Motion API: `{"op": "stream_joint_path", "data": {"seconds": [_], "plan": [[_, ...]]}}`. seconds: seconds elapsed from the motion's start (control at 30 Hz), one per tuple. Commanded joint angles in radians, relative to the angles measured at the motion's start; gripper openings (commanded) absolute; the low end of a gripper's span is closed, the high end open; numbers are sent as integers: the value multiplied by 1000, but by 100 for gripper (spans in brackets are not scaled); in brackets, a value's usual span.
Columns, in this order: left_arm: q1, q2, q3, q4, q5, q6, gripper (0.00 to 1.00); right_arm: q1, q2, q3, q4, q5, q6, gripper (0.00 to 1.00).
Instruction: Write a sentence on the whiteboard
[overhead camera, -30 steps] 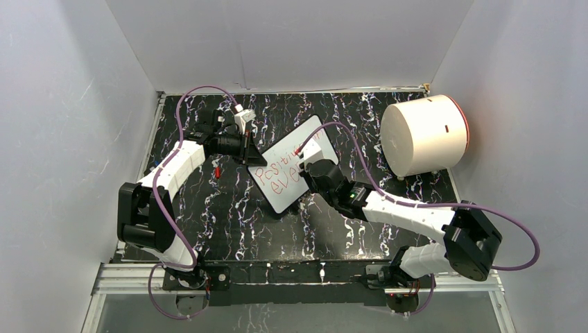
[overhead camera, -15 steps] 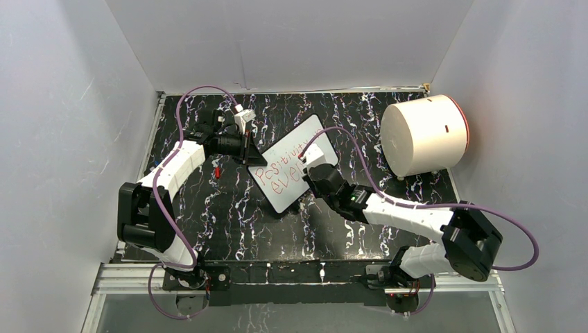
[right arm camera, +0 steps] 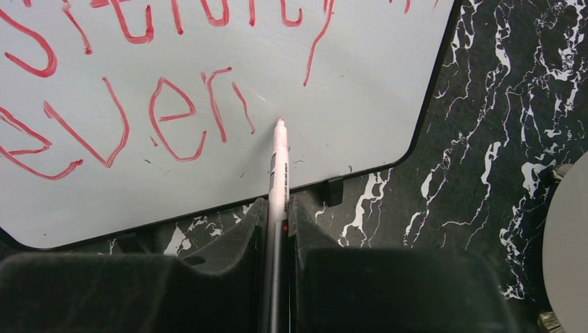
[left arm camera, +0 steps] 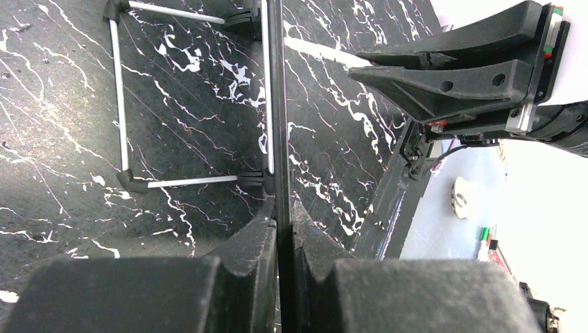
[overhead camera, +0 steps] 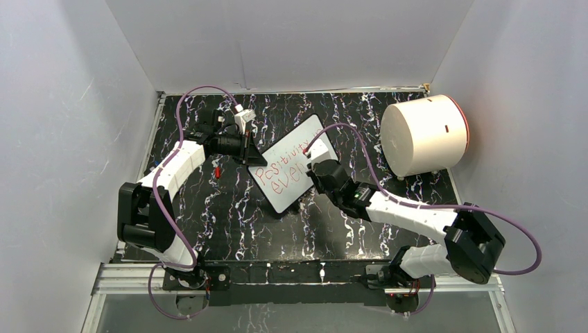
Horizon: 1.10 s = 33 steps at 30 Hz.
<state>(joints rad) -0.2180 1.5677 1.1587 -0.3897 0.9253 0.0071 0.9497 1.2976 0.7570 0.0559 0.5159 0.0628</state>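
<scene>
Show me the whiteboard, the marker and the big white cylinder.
whiteboard (right arm camera: 360, 90), right wrist view, bare white area near its right edge
marker (right arm camera: 279, 170), right wrist view, middle of its barrel
white cylinder (overhead camera: 419, 139), top external view, its white body

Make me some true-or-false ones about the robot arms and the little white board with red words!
1. The right gripper pinches a white marker pen. True.
2. The handwriting on the small black-framed whiteboard is blue. False: it is red.
3. The left gripper is open and holds nothing. False: it is shut on the whiteboard's edge.
4. The second line reads "ever" so far. True.
5. The big white cylinder sits on the whiteboard. False: it sits apart, at the right of the black marbled table.
</scene>
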Motion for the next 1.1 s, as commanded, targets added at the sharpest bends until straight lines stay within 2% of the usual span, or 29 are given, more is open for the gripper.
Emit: {"op": "stream_joint_path", "data": {"seconds": [0.0, 0.53, 1.07], "plan": [[-9, 38, -16, -74, -54, 11, 0, -13, -24, 61, 69, -6, -30, 0], [-9, 37, -16, -75, -53, 12, 0, -23, 15, 97, 91, -30, -41, 0], [-9, 38, -14, -76, -51, 13, 0, -22, 20, 78, 19, -83, -9, 0]]}}
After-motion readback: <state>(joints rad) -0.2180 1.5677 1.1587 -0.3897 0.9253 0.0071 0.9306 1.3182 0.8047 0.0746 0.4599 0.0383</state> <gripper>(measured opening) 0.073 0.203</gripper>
